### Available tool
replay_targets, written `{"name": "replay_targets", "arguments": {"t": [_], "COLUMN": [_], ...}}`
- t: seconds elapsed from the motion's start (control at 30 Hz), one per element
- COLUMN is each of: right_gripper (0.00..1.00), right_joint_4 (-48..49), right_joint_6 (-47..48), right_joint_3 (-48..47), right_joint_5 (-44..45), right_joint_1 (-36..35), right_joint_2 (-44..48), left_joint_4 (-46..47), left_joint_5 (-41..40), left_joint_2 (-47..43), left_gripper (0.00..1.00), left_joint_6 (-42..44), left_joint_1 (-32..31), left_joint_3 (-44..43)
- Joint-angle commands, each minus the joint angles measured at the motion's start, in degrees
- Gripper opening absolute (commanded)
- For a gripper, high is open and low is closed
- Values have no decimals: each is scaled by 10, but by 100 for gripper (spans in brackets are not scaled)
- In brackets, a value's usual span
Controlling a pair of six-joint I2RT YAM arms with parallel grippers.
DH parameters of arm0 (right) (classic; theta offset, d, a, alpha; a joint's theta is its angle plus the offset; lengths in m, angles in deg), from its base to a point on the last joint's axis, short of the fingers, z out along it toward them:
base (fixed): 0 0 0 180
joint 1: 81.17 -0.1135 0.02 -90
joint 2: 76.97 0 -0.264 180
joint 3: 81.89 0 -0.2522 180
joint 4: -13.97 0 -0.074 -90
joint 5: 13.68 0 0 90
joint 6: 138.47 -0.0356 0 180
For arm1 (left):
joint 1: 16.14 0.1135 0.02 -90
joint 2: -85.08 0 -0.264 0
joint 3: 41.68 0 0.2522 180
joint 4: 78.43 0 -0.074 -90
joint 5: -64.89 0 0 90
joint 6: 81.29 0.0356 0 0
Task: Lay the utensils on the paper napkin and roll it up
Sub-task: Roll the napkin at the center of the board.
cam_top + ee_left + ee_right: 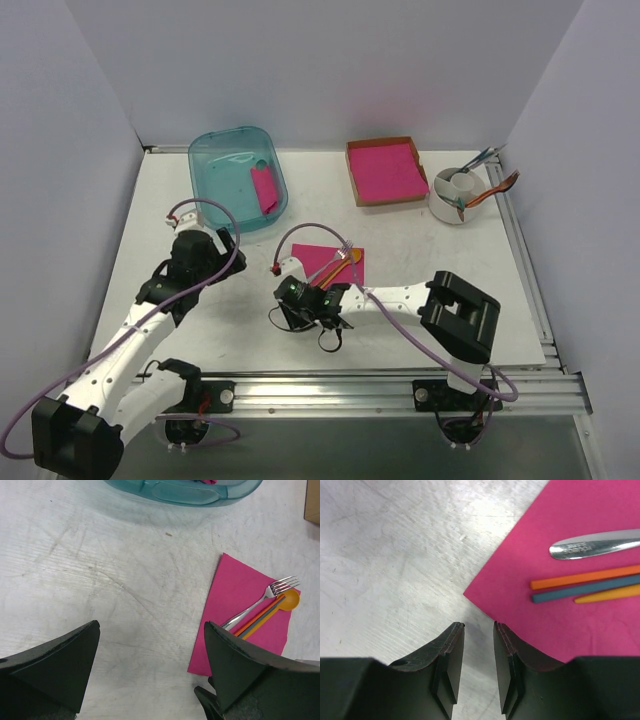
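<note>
The magenta paper napkin (335,260) lies flat near the table's middle. On it lie the silver fork (343,248) and the orange spoon (348,266), side by side and diagonal. In the left wrist view the napkin (240,605) is at the right, with the fork (267,596) and the spoon bowl (290,600) on it. My left gripper (151,627) is wide open and empty over bare table, left of the napkin. My right gripper (478,626) is slightly open and empty at the napkin's (580,520) near-left corner. Its right finger (501,640) is at the paper's edge. The fork handle (595,546) and spoon handle (585,577) lie just beyond.
A teal bin (215,170) holding a rolled-up pink napkin (265,188) stands at the back left. A cardboard tray with a stack of pink sheets (385,170) and a white cup of cutlery (458,192) stand at the back right. A metal rail (525,265) runs along the right edge.
</note>
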Motion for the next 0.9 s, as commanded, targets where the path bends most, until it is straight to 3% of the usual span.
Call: {"name": "replay_targets", "arguments": {"t": [0.0,0.37,0.87], "right_gripper": [31,32,27], "right_joint_4": [-20,-84,-114], "right_joint_6": [16,21,25], "right_joint_3": [-43,-117,-140], "right_joint_5": [16,80,125], "right_joint_1": [-10,-33,-44], "right_joint_2": [-19,-91,-124], "left_joint_4": [-4,8,30], "left_joint_5": [0,23,38], "left_joint_2": [-24,-17,-16], "left_gripper": [94,94,94], "left_joint_6": [-6,2,11], "left_joint_1": [17,41,45], "left_joint_3": [9,23,36]}}
